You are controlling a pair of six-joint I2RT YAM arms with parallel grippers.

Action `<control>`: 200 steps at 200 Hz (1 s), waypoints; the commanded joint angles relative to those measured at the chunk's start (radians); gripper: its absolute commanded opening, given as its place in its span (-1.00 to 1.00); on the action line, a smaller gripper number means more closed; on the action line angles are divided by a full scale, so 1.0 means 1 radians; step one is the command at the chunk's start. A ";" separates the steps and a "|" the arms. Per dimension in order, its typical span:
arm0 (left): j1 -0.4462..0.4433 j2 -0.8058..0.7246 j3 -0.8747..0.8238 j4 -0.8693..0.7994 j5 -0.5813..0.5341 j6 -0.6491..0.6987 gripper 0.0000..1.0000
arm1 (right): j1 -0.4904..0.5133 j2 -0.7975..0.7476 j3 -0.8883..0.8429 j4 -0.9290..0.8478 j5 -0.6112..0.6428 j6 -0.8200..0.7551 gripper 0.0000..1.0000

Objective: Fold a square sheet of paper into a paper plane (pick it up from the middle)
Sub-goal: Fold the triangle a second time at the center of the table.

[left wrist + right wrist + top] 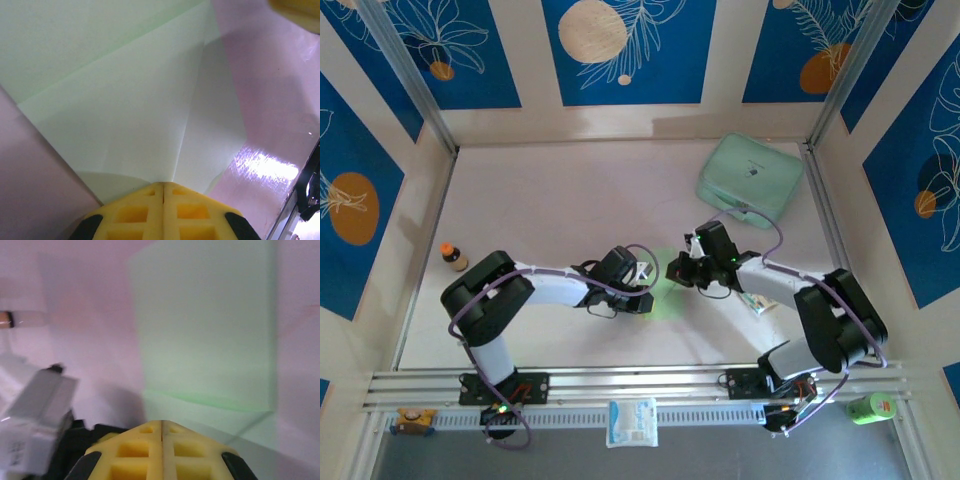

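Observation:
The square sheet of paper point(668, 297) is thin and light green and lies flat on the pink table between the two arms. In the left wrist view the paper point(125, 100) carries slanted folds and a crease running up from my fingertips. My left gripper point(164, 184) is shut, with its yellow tips resting on the paper's near edge. In the right wrist view the paper point(210, 330) has one flap folded across near the jaws. My right gripper point(162, 422) is shut too, tips above the paper's edge. From above, the left gripper point(646, 292) and right gripper point(680, 272) nearly meet.
A mint-green case point(750, 180) sits at the back right. A small orange-capped bottle point(452, 257) stands at the left. A white-and-blue packet point(632, 422) lies on the front rail, a green can point(872, 407) at the front right. Another small packet point(756, 301) lies under the right arm.

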 commanded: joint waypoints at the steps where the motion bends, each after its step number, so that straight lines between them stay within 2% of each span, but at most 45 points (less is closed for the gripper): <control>1: -0.008 0.032 -0.034 -0.137 -0.028 0.016 -1.00 | 0.038 0.027 -0.025 0.026 -0.042 0.004 -0.95; 50: -0.008 0.026 -0.040 -0.133 -0.030 0.013 -1.00 | 0.066 0.149 -0.062 0.079 -0.046 0.021 -0.97; 74: -0.007 0.021 -0.049 -0.132 -0.031 0.012 -1.00 | 0.057 0.159 -0.075 0.079 -0.004 0.026 -0.98; 173: -0.007 0.022 -0.061 -0.129 -0.031 0.012 -1.00 | -0.125 0.157 -0.060 0.142 -0.027 0.001 -0.97; 200: -0.008 0.018 -0.059 -0.130 -0.034 0.012 -1.00 | -0.147 0.089 -0.060 0.127 -0.048 -0.004 -0.96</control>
